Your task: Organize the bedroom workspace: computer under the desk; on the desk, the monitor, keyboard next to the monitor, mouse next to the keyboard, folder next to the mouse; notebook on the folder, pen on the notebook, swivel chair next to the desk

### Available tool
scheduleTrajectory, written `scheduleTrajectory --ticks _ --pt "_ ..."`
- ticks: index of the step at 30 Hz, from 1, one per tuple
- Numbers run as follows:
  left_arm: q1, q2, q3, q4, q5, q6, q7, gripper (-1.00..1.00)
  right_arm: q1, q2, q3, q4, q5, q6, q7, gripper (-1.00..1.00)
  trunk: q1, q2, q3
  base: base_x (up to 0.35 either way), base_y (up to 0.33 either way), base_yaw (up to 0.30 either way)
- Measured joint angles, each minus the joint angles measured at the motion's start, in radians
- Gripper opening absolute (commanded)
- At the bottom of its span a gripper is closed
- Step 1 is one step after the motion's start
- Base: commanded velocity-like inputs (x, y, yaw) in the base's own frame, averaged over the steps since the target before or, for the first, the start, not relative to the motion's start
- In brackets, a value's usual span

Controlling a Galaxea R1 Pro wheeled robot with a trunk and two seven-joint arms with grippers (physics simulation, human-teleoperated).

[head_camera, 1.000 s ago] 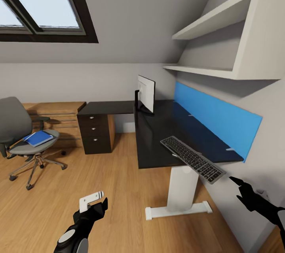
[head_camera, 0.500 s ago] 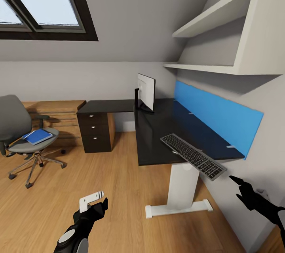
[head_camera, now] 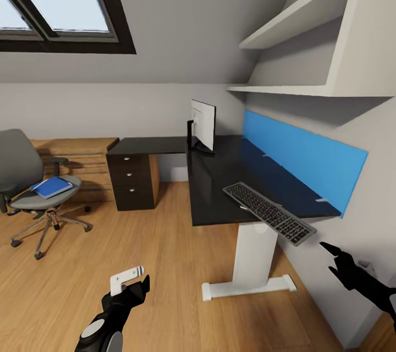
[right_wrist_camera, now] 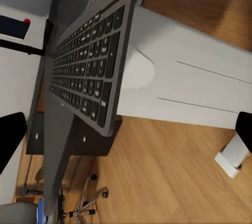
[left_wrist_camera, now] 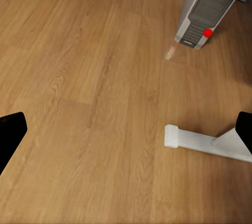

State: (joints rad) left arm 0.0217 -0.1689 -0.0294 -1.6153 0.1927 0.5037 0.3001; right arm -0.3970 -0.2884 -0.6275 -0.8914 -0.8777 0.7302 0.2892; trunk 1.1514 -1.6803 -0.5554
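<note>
Left tool, low over the wood floor in the head view, has its fingers spread apart with nothing between them; its wrist view shows the two dark fingertips at opposite edges above bare floorboards. Right tool hangs just beside the grey wall below the counter's near end, fingers likewise apart and empty. Glossy black L-shaped counter stands on a white leg against the wall, backed by a blue wall panel. Keyboard lies at the counter's near edge, one end jutting past it. Monitor stands upright at the far part of the counter, near the corner of the L. Dark drawer unit supports the side wing. Computer, a white tower, stands on the floor close to a white counter foot. Swivel chair sits well apart from the counter, before a wooden dresser, the blue folder flat on its seat. Skylight pierces the sloped ceiling; white shelves hang above the panel.
</note>
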Motion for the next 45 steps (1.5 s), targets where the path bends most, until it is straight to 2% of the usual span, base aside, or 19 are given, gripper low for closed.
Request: scheduleTrajectory --ticks 9,17,21,26,40,45 --pt "0.000 0.000 0.000 0.000 0.000 0.000 0.001 1.00 0.024 -0.025 0.000 0.001 0.001 -0.001 0.140 1.00 0.035 -0.063 -0.028 0.000 0.000 0.000" --pt "0.000 0.000 -0.001 0.000 -0.001 0.000 0.000 1.00 0.032 -0.049 0.000 0.013 0.000 0.001 0.237 1.00 0.065 -0.119 -0.053 0.000 0.000 0.000" --pt "0.000 0.000 -0.001 0.000 0.000 0.000 0.001 1.00 0.033 -0.054 0.000 0.016 0.000 0.001 0.259 1.00 0.081 -0.147 -0.066 0.000 0.000 0.000" --pt "0.000 0.000 -0.002 0.000 0.000 0.000 0.001 1.00 0.036 -0.057 -0.001 0.018 0.002 0.001 0.317 1.00 0.100 -0.182 -0.081 0.000 0.000 0.000" --pt "0.000 0.000 -0.003 0.000 -0.001 0.000 0.000 1.00 0.037 -0.055 -0.001 0.018 0.003 -0.001 0.334 1.00 0.153 -0.280 -0.125 0.000 0.000 0.000" --pt "0.000 0.000 -0.004 0.000 -0.001 0.001 -0.001 1.00 0.037 -0.055 -0.001 0.018 0.002 -0.001 0.334 1.00 0.154 -0.280 -0.125 0.000 0.000 0.000"
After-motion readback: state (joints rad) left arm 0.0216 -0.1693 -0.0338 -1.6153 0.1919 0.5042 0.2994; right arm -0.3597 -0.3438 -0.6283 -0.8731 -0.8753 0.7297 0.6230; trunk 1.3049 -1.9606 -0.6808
